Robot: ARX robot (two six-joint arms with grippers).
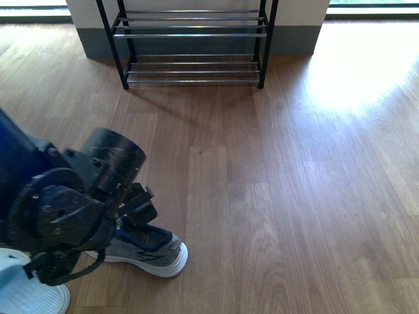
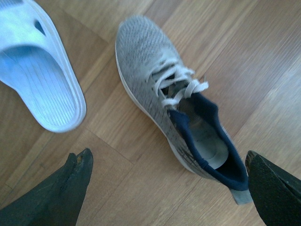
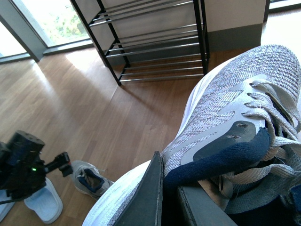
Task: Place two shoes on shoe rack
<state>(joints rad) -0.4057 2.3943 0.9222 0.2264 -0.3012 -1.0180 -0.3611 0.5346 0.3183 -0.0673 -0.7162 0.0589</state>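
One grey knit sneaker (image 3: 225, 117) is lifted off the floor, my right gripper (image 3: 170, 181) shut on its dark collar. Its mate (image 1: 154, 252) lies on the wooden floor at the lower left. My open left gripper (image 2: 168, 157) hovers just above that sneaker (image 2: 160, 89), fingers not yet around the heel end and not touching it. A pale blue slide sandal (image 2: 42, 80) lies close beside it. The shoe rack (image 1: 193, 39) stands against the far wall, and the tiers in view are bare; it also shows ahead in the right wrist view (image 3: 155, 47). The front view does not show the right gripper.
The left arm (image 1: 72, 209) fills the lower left of the front view. The pale blue sandal (image 1: 26, 291) lies at the bottom left corner. A sunlit patch (image 1: 360, 65) marks the floor right of the rack. Windows flank the wall behind the rack.
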